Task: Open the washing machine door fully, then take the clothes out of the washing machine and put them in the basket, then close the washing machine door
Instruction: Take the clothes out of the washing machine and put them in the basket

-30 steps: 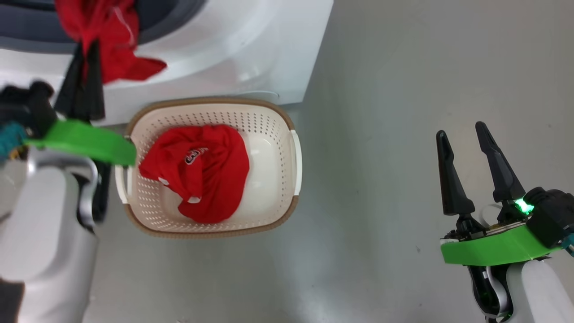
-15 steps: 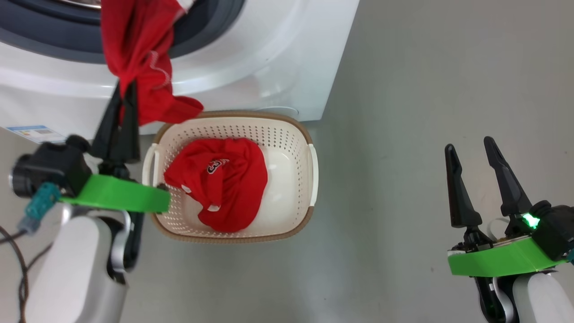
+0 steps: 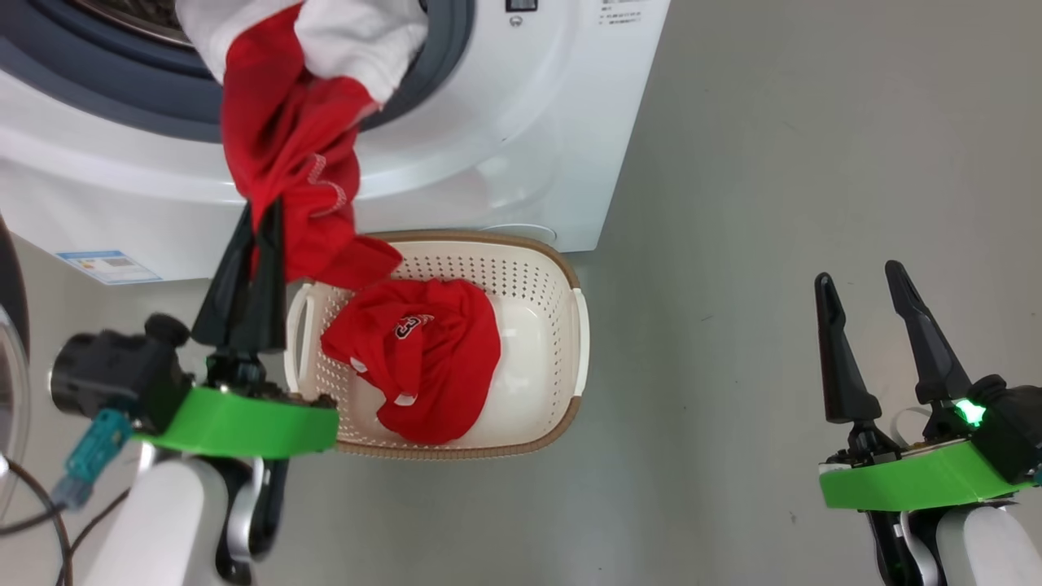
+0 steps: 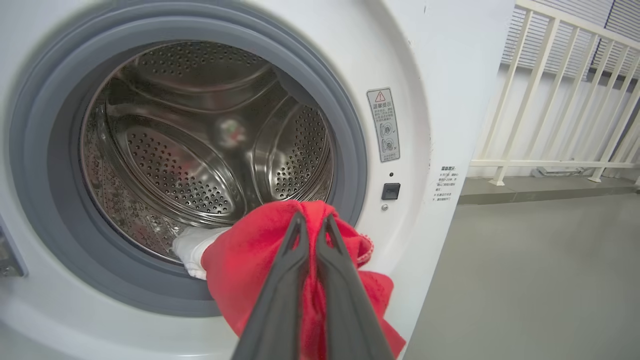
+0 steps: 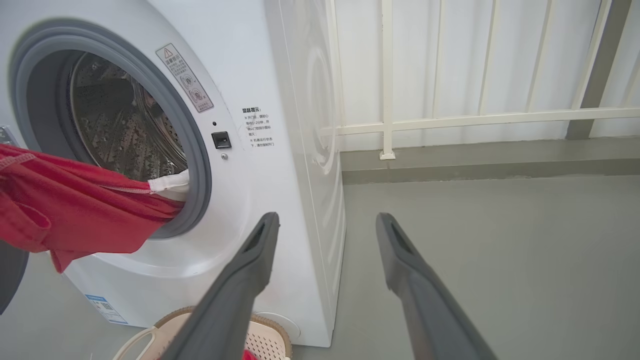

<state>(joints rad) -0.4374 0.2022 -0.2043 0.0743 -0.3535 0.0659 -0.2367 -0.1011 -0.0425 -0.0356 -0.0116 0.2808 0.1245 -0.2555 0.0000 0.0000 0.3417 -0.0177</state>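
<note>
The washing machine (image 3: 521, 122) stands with its drum (image 4: 190, 150) open, and an edge of the washing machine door (image 3: 10, 309) shows at the far left. A red garment (image 3: 285, 163) hangs out over the grey gasket with white fabric (image 3: 358, 41) trailing from it. My left gripper (image 3: 260, 216) is shut on this red cloth (image 4: 240, 260) just outside the opening. Below it the cream basket (image 3: 562, 268) holds another red garment with a number print (image 3: 423, 358). My right gripper (image 3: 858, 274) hangs open over bare floor far to the right, with nothing between its fingers (image 5: 250, 260).
Grey floor (image 3: 773, 203) spreads to the right of the machine and basket. A white railing (image 5: 450, 120) runs behind the machine's right side. A dark cable (image 3: 32, 521) lies by my left arm. A blue label (image 3: 106, 264) marks the machine's lower front.
The head camera has shifted. My left gripper has drawn the red garment farther out of the drum toward the basket, and white fabric now trails after it. The right gripper stays open.
</note>
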